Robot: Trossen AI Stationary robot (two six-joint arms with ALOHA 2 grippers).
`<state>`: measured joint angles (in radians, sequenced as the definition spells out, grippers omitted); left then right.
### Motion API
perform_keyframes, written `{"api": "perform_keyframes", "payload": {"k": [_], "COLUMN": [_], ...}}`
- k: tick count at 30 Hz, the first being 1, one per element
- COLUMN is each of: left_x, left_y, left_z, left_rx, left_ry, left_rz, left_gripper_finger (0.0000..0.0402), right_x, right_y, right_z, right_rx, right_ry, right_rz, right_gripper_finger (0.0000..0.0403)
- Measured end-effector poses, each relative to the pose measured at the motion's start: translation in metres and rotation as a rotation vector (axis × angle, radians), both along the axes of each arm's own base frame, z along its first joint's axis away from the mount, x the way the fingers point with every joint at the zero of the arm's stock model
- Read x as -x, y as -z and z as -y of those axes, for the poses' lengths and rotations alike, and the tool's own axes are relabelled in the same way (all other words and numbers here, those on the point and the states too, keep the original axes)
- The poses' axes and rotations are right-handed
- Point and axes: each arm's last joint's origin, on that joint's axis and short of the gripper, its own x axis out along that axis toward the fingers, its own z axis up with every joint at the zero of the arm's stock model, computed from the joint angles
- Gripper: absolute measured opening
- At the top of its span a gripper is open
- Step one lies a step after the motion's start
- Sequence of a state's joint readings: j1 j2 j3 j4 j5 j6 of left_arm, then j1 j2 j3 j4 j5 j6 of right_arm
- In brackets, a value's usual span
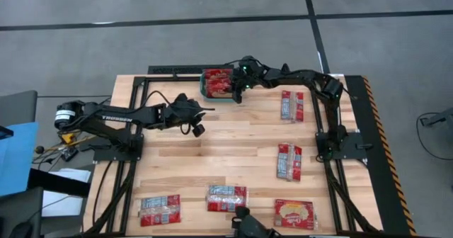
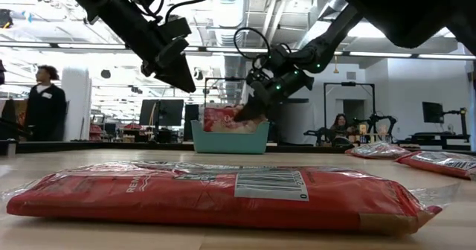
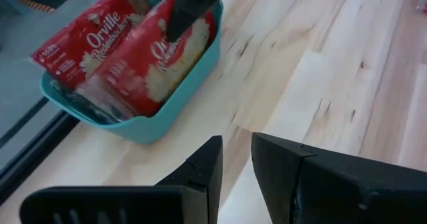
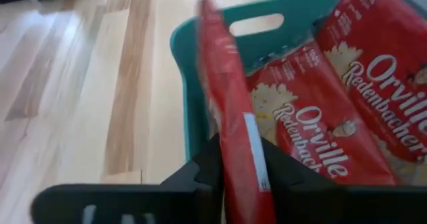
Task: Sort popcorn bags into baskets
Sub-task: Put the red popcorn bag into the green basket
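Note:
The teal basket [image 1: 217, 84] stands at the table's far edge, with red popcorn bags [image 4: 313, 131] leaning inside it. My right gripper [image 4: 241, 151] hovers over the basket's near right corner, opening to let go of one more popcorn bag [image 4: 230, 97] that shows edge-on. My left gripper [image 3: 237, 154] hangs above bare wood, left of and nearer than the basket [image 3: 143, 127]. Its fingers stand a narrow gap apart with nothing between them. Several more popcorn bags lie flat on the table, such as one [image 1: 291, 105] at the right and one [image 1: 226, 197] near the front edge. My right gripper loosens from the popcorn bag's two flat faces [image 4: 241, 159], one finger on each side. The fingers slant down toward the basket from the table's right. The bag stands on edge over the basket's wall [image 4: 193, 51]; its lower end runs down between the fingers.
Loose bags lie at the right [image 1: 289, 161] and along the near edge [image 1: 159, 210], [image 1: 294, 214]; one [image 2: 216, 194] fills the low view's foreground. Bare wood spreads across the table's middle. A black frame runs along the far edge behind the basket. People show in the room beyond.

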<state>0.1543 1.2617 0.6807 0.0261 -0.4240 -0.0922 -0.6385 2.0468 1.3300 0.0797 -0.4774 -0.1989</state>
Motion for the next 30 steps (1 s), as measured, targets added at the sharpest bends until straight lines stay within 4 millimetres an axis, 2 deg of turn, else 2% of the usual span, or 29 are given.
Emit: {"api": "perform_keyframes", "payload": {"k": [6,10,13,19,24,27,30], "left_x": [0.000,0.001,0.001,0.003,0.009,0.017,0.028], "left_y": [0.001,0.002,0.002,0.004,0.001,-0.007,-0.017], "left_z": [0.000,0.000,0.000,0.001,0.005,0.013,0.024], "left_rx": [0.007,0.022,0.028,0.065,0.080,0.060,0.031], "left_ry": [-0.002,-0.012,-0.016,-0.044,-0.057,-0.079,-0.107], "left_rz": [-0.002,-0.005,-0.002,-0.012,-0.017,-0.008,0.014], "left_gripper_finger": [0.0072,0.0072,0.0072,0.0072,0.0072,0.0072,0.0072], "right_x": [-0.001,-0.001,0.001,0.011,0.027,0.039,0.050], "right_y": [-0.002,-0.014,-0.027,-0.073,-0.115,-0.129,-0.133], "right_z": [-0.001,-0.002,-0.003,-0.016,-0.040,-0.062,-0.088], "right_rx": [0.006,0.067,0.096,0.152,0.196,0.193,0.175], "right_ry": [0.013,0.078,0.095,0.226,0.265,0.258,0.230], "right_rz": [0.005,0.010,0.028,0.063,0.086,0.118,0.167], "right_gripper_finger": [0.0170,0.0225,0.0246,0.0239,0.0221,0.0208,0.0193]}}
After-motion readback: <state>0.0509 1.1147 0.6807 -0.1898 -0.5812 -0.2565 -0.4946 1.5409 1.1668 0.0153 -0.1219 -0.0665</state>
